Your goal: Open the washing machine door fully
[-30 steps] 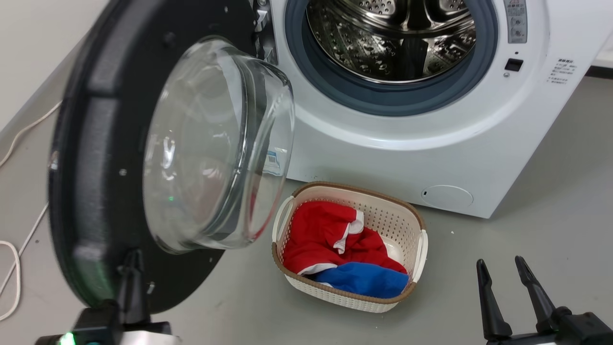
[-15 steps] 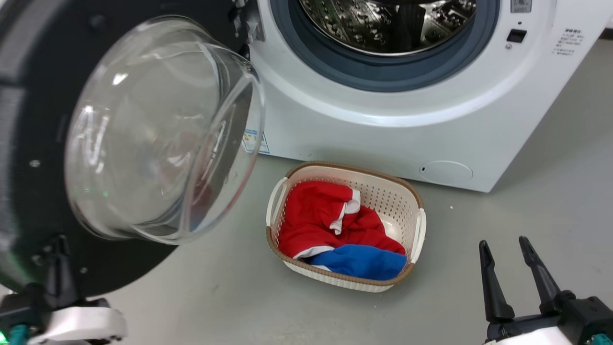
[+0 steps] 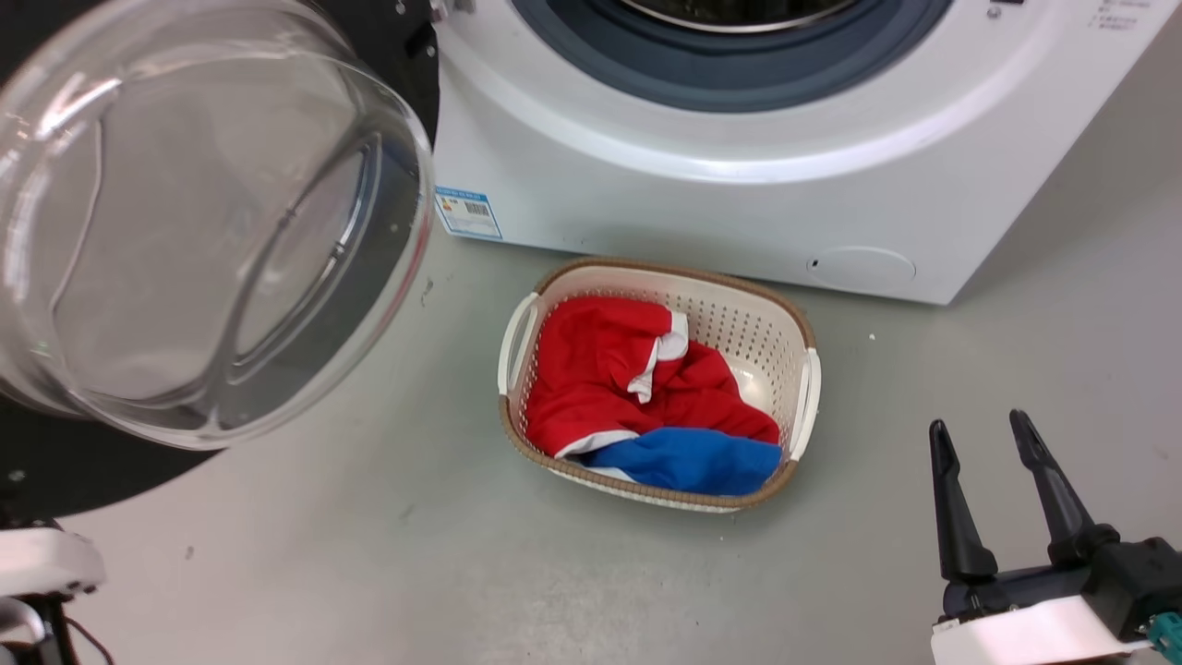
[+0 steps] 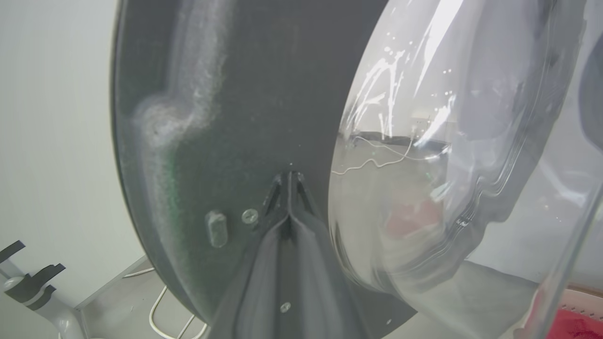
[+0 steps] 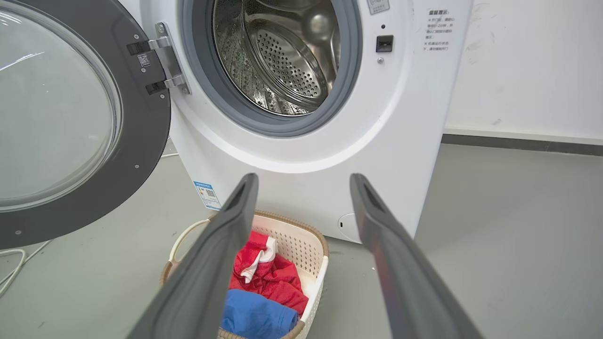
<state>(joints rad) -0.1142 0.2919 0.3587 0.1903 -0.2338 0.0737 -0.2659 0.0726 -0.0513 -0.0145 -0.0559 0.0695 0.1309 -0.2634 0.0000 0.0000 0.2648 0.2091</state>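
The washing machine door (image 3: 55,471), a black disc with a clear domed glass bowl (image 3: 194,222), stands swung out to the left of the white washing machine (image 3: 693,203). In the left wrist view my left gripper (image 4: 288,186) is shut, its tips resting against the door's black inner face (image 4: 226,117) beside the glass. The right wrist view shows the door (image 5: 150,117) hinged wide from the washing machine (image 5: 306,155), with the steel drum (image 5: 282,56) exposed. My right gripper (image 3: 979,423) is open and holds nothing, low at the right over the floor, its fingers (image 5: 226,235) spread.
A white laundry basket (image 3: 805,388) with red and blue clothes sits on the grey floor before the machine, between the two arms. A small round cap (image 3: 861,266) and a blue sticker (image 3: 466,212) mark the machine's front. White cable (image 5: 9,263) lies on the floor left of the door.
The door has swung further out to the left with my shut left gripper against it. The head camera has tilted down, so the machine sits higher. The right gripper has barely moved.
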